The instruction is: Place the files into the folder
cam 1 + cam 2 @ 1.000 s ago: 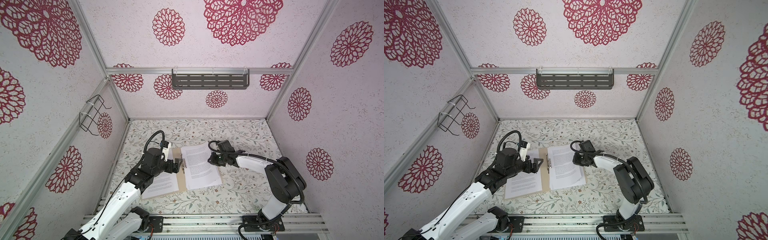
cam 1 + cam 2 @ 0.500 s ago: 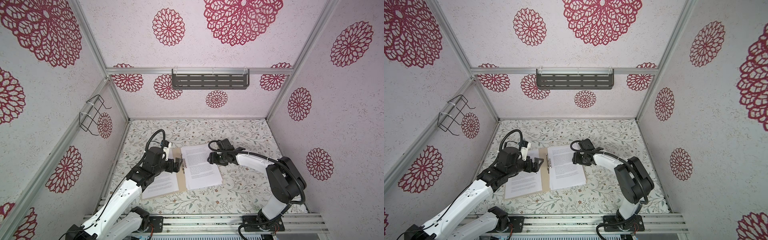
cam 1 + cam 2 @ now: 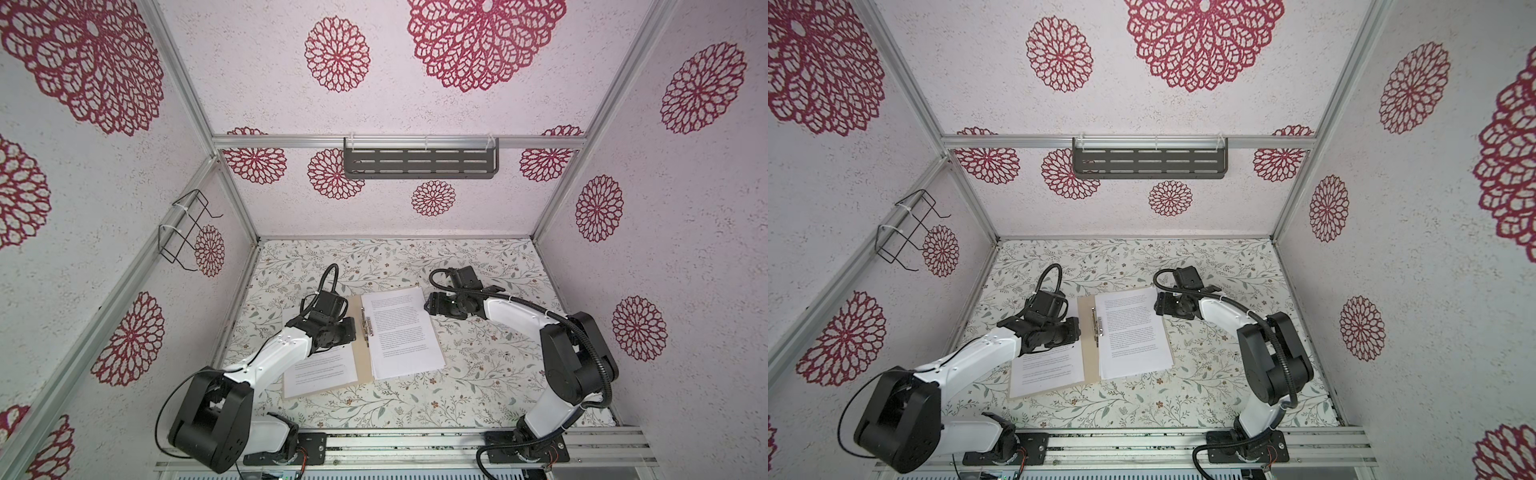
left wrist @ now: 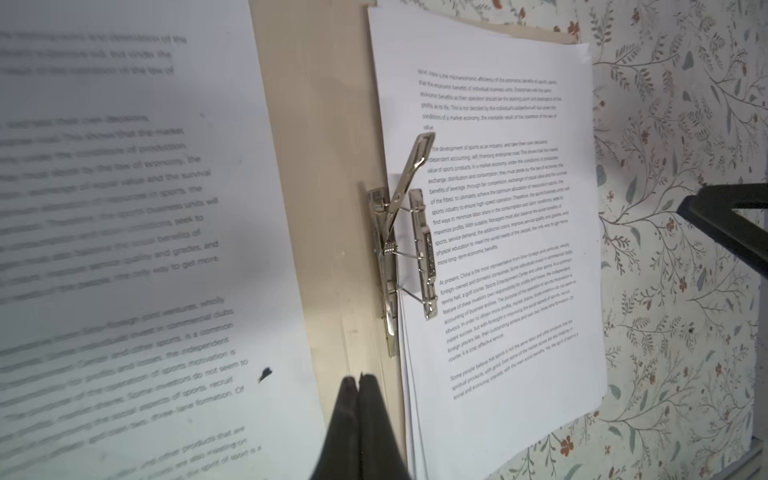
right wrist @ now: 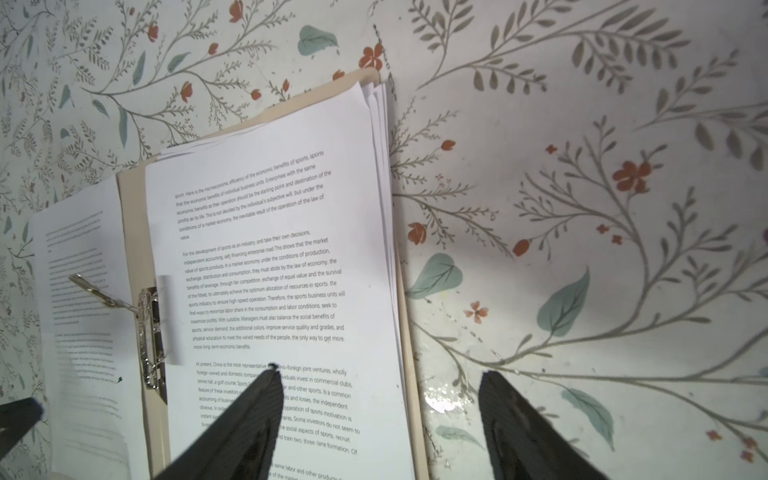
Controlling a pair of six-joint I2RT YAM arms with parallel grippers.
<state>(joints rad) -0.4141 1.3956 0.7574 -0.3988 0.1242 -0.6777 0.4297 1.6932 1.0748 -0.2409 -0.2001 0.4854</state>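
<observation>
Left end effector (image 3: 354,328) sits low over the open folder (image 3: 360,365), fingers pinched together with nothing between them. Spring clip (image 3: 367,328) lies just ahead of its tips. Files (image 3: 403,332) are stacked beyond the clip on the far flap, between the two end effectors. Right end effector (image 3: 428,306) is at the stack's outer edge, near its far corner. One loose sheet (image 3: 320,370) lies on the near flap, beneath the left arm. Both top views show the same layout.

Left wrist view: closed tips hover over bare folder card beside the spine. Ahead of them the clip's lever (image 4: 411,166) stands raised. The clamp bar appears to lie on the stack's inner edge.

Right wrist view: jaws wide and empty, straddling the stack's outer edge. One finger is over the top page, the other over bare tabletop (image 5: 582,208).

Judgement: the stack looks seated and clamping is the step in hand. The next move likely calls for the closed left tips to press the lever flat without dragging pages. The loose sheet is not yet with the stack.
</observation>
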